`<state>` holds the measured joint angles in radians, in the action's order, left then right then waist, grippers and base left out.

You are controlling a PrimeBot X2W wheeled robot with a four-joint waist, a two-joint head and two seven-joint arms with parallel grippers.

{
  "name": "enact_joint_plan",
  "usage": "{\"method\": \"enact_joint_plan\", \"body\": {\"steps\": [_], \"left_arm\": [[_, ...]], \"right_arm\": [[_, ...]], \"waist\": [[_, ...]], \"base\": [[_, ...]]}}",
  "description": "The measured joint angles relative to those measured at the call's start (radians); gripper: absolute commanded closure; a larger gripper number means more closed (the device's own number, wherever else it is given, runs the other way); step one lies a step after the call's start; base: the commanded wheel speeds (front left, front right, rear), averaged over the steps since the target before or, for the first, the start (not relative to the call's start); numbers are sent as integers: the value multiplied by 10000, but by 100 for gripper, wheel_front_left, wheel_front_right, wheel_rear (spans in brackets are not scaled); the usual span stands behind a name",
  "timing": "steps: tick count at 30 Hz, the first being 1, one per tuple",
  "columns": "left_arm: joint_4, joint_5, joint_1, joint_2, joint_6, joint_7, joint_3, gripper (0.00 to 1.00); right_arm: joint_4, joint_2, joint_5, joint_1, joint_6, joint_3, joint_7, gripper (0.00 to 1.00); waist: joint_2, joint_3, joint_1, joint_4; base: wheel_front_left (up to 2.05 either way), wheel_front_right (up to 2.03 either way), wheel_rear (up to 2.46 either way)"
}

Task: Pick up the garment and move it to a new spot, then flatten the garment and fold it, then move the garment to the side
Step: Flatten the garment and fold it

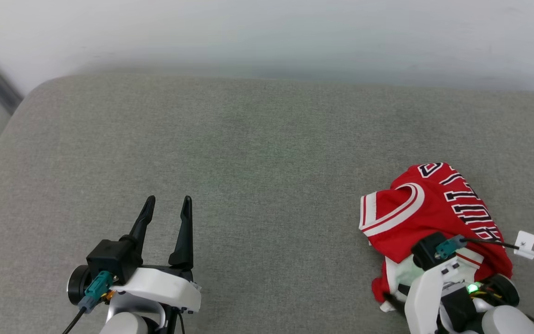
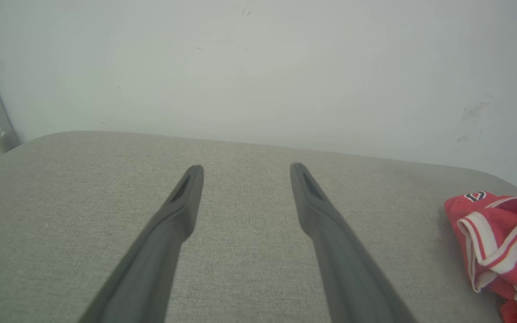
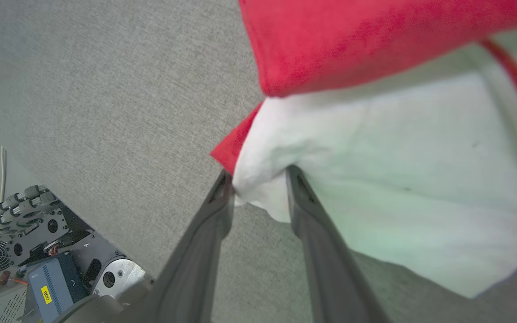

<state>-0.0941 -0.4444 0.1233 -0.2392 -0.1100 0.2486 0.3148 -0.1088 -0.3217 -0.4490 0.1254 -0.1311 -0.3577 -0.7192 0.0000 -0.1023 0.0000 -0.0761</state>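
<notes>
the left gripper (image 1: pixel 168 202) holds its jaws wide open over the grey cushion (image 1: pixel 267 153). the right gripper (image 3: pixel 258 179) has a white fold of the garment (image 1: pixel 434 208) between its jaws; i cannot tell if they squeeze it. the garment lies bunched up on the cushion's right side.

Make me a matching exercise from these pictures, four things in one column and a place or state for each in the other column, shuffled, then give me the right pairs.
1. left end effector with two long dark fingers
2. right end effector with two long dark fingers
3. red and white fabric garment
4. grey woven cushion

A. crumpled at the robot's right
B. spread beneath everything
C. fingers flanking a white fold
D. open, nothing between its fingers

Pairs: 1-D, 2-C, 3-A, 4-B
</notes>
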Motion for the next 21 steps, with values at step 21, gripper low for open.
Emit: {"method": "enact_joint_plan", "body": {"steps": [21], "left_arm": [[23,-6,-11,-6,-86,84,-82,0]], "right_arm": [[986,67,828,379,0,5530,738,100]], "waist": [[0,19,0,673]], "base": [[0,0,0]]}}
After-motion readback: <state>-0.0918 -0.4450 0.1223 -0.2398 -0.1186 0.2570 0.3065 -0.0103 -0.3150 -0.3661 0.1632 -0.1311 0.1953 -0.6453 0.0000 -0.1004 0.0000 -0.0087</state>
